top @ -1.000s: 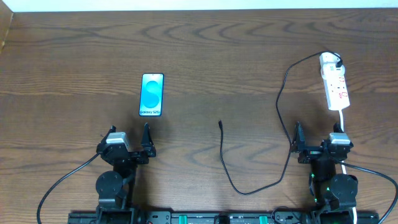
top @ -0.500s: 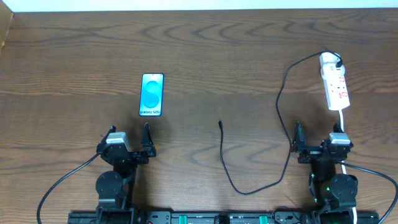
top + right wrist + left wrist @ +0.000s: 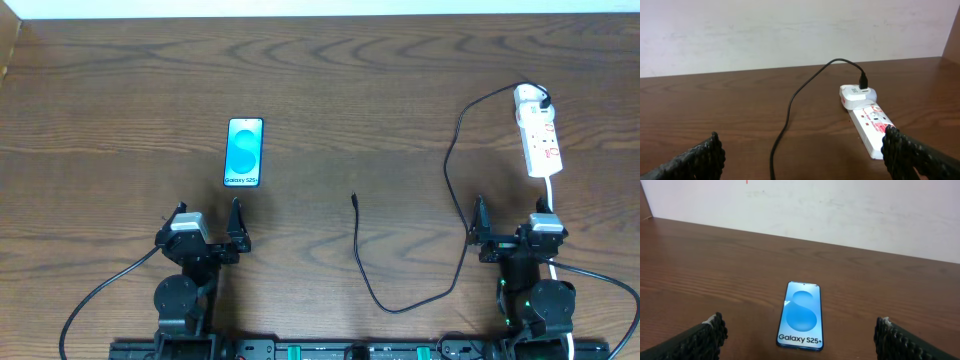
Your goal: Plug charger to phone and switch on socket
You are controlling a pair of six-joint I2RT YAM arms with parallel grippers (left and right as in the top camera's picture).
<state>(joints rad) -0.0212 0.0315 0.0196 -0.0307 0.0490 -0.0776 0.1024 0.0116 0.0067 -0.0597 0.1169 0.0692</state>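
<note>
Overhead view: holdings on the table (image 3: 100,100), each placed relative to the phone.

1. Phone (image 3: 245,152): lies flat with its blue screen lit and facing up. It is the landmark for the items below.
2. Charger (image 3: 362,262): the plug tip (image 3: 354,198) lies loose to the right of the phone, a little nearer the robot and well apart from it. The black cable loops toward the robot, then climbs far to the right to the adapter (image 3: 857,95), which is seated in the socket's far end.
3. Socket (image 3: 540,143): far right of the phone and roughly level with it. Its switch state is too small to read.
4. Left gripper (image 3: 208,212): just on the robot's side of the phone, fingers spread wide, nothing between them.
5. Right gripper (image 3: 511,208): far right of the phone, on the robot's side of the socket, likewise spread and empty.

Change: none. Every item lies as it did over the past second, and both arms are idle.

Judgement: the task has not begun. The plug tip still has to be picked up and the switch pressed.
</note>
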